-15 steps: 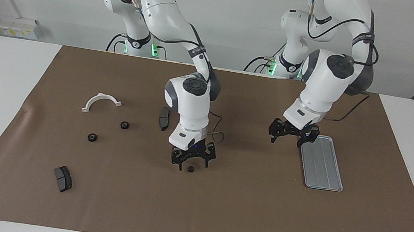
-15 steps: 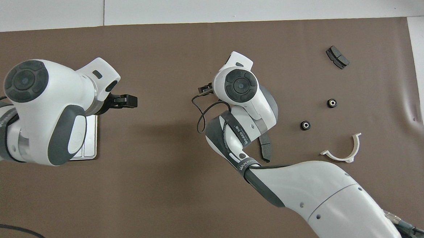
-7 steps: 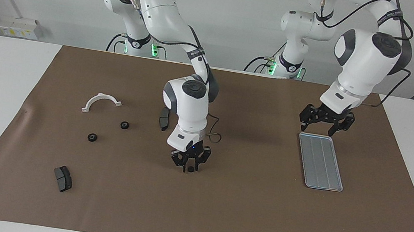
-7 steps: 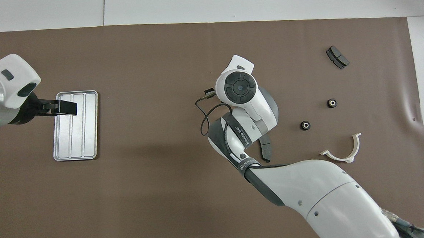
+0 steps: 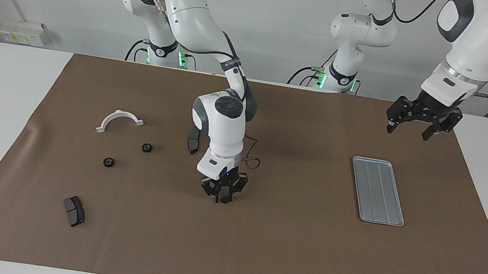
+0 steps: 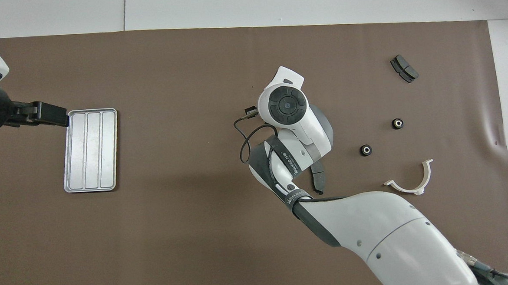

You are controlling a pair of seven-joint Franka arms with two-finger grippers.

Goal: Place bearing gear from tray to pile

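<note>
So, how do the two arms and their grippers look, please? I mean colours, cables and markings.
Both arms are glossy white with dark grey joint caps and round dark discs at the wrist joints. The right gripper and the left gripper are black, with linked fingers. Thin black cables run along both arms; one loops beside the right wrist. A dark band with white lettering wraps the right forearm. Green lights glow at both bases.

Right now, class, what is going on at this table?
The right gripper is down on the brown mat mid-table, closed on a small black gear. Two more gears lie near the white bracket. The tray is bare. The left gripper hangs open, raised near the tray's end of the table.
</note>
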